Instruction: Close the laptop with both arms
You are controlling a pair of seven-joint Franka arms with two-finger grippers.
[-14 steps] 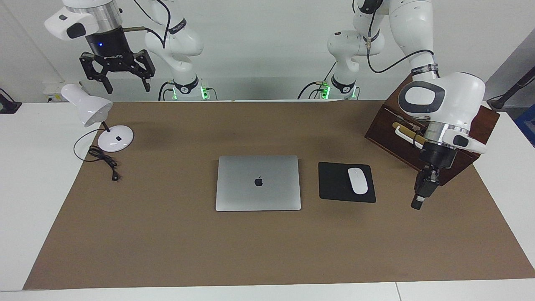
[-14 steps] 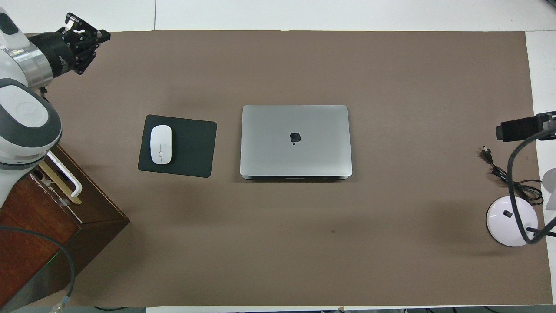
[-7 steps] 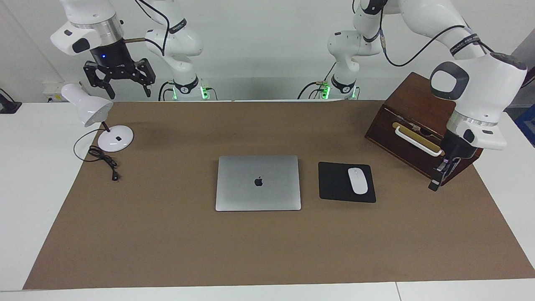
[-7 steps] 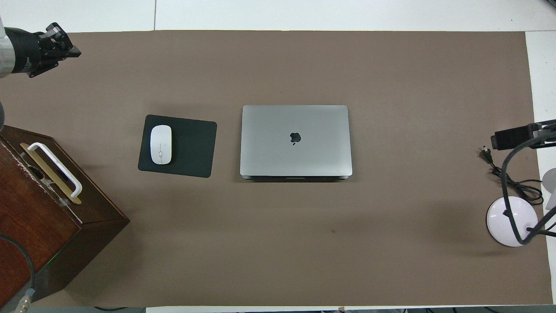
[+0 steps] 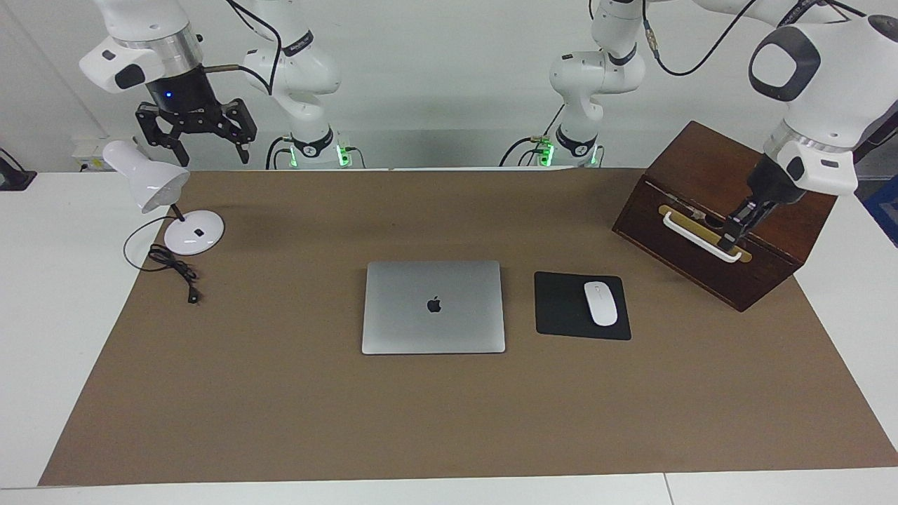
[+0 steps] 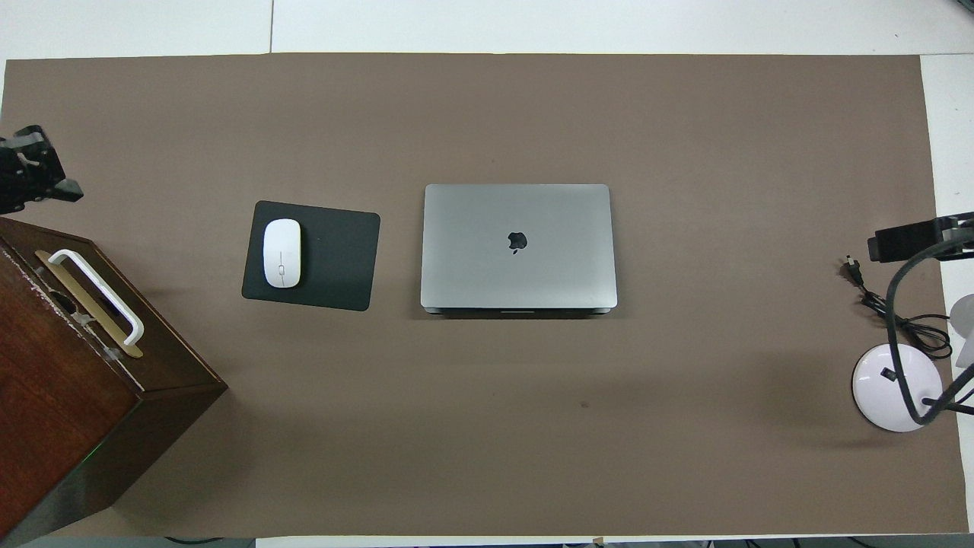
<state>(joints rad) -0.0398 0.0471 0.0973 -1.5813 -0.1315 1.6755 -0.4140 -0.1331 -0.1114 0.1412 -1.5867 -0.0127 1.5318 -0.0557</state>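
The silver-grey laptop (image 5: pixel 433 307) lies flat at the middle of the brown mat with its lid down and the apple logo facing up; it also shows in the overhead view (image 6: pixel 518 246). My left gripper (image 5: pixel 729 238) hangs in the air beside the wooden box, well clear of the laptop; it sits at the overhead view's edge (image 6: pixel 34 171). My right gripper (image 5: pixel 196 144) is open and empty, raised over the lamp at the right arm's end of the table. One of its fingers (image 6: pixel 905 242) shows in the overhead view.
A black mouse pad (image 5: pixel 561 308) with a white mouse (image 5: pixel 601 303) lies beside the laptop toward the left arm's end. A dark wooden box (image 5: pixel 708 210) with a white handle stands at that end. A white desk lamp (image 5: pixel 189 231) with a black cord stands at the right arm's end.
My left gripper has risen and drawn back from over the mat to beside the wooden box. My right gripper has shifted only slightly. The laptop has not moved.
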